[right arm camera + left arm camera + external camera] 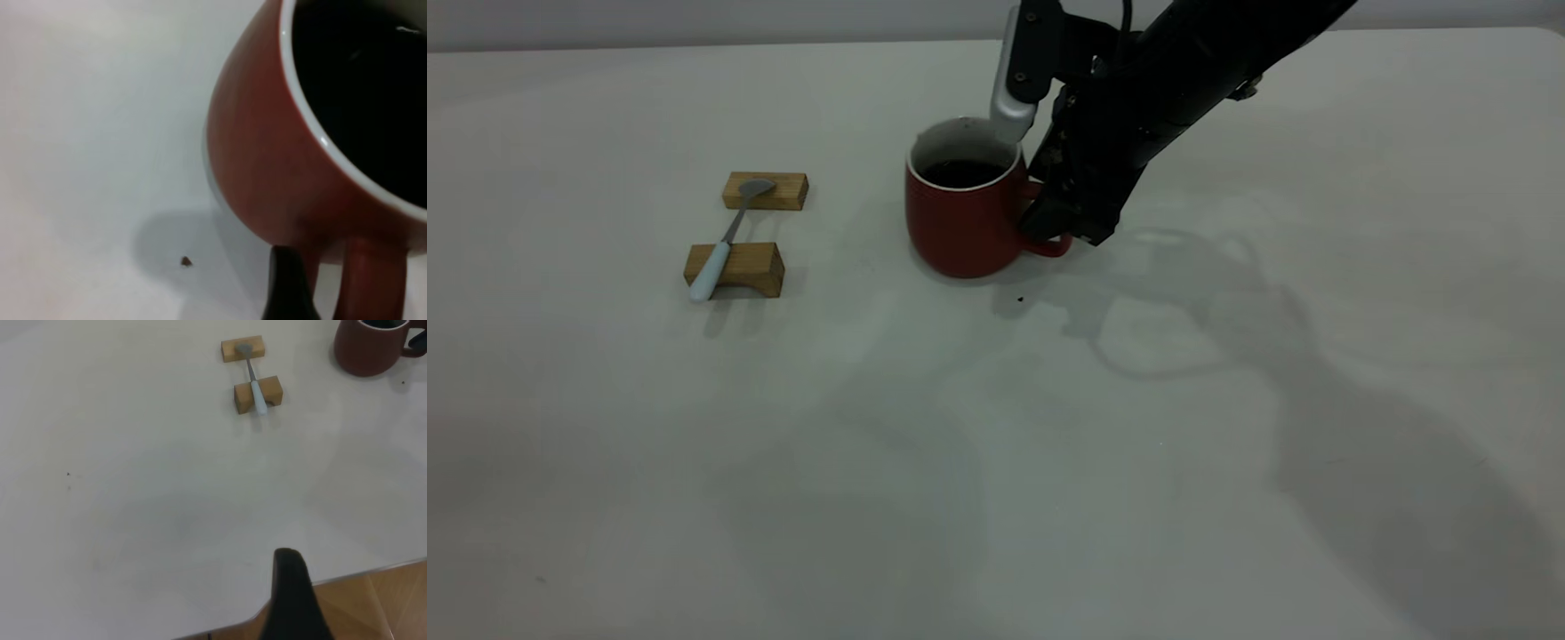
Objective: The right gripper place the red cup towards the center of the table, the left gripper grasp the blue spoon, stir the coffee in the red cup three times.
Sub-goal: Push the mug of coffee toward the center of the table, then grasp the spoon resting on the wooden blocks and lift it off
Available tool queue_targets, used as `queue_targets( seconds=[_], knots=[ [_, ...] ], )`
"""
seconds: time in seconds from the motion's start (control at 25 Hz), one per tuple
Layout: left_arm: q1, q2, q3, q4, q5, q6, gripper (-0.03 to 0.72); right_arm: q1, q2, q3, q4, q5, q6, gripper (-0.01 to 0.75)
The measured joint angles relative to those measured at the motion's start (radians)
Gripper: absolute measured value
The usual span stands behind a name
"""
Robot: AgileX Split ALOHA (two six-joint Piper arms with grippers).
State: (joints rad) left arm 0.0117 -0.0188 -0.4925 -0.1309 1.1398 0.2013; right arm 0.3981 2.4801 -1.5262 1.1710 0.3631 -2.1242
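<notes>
The red cup stands near the table's middle, dark coffee inside. My right gripper sits at its loop handle. One finger shows beside the handle with a gap of table between them, and the gripper looks open around it. The blue spoon lies across two wooden blocks at the left, pale handle toward the front and bowl on the far block. In the left wrist view the spoon and cup are far off. Only one finger of my left gripper shows, over the table's edge, holding nothing.
Two tan blocks carry the spoon. A tiny dark speck lies on the table just in front of the cup. The right arm's silver camera mount hangs over the cup's far rim. Wooden floor shows beyond the table edge.
</notes>
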Motion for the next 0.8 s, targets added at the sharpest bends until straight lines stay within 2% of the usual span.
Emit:
queue_targets(
  seconds=[0.2,0.4,0.6,0.72,0.8],
  knots=[
    [0.000,0.000,0.000,0.000,0.000,0.000,0.575,-0.039,-0.065,0.042,-0.008,0.047,0.127,0.541],
    [0.000,0.000,0.000,0.000,0.000,0.000,0.575,-0.122,-0.291,0.239,-0.013,0.075,0.459,0.541],
    [0.000,0.000,0.000,0.000,0.000,0.000,0.575,-0.129,-0.632,0.469,-0.113,0.049,1.049,0.541],
    [0.000,0.000,0.000,0.000,0.000,0.000,0.575,-0.130,-0.837,0.588,-0.362,0.082,1.403,0.541],
    [0.000,0.000,0.000,0.000,0.000,0.000,0.575,-0.143,-0.932,0.649,-0.567,0.172,1.650,0.541]
  ],
)
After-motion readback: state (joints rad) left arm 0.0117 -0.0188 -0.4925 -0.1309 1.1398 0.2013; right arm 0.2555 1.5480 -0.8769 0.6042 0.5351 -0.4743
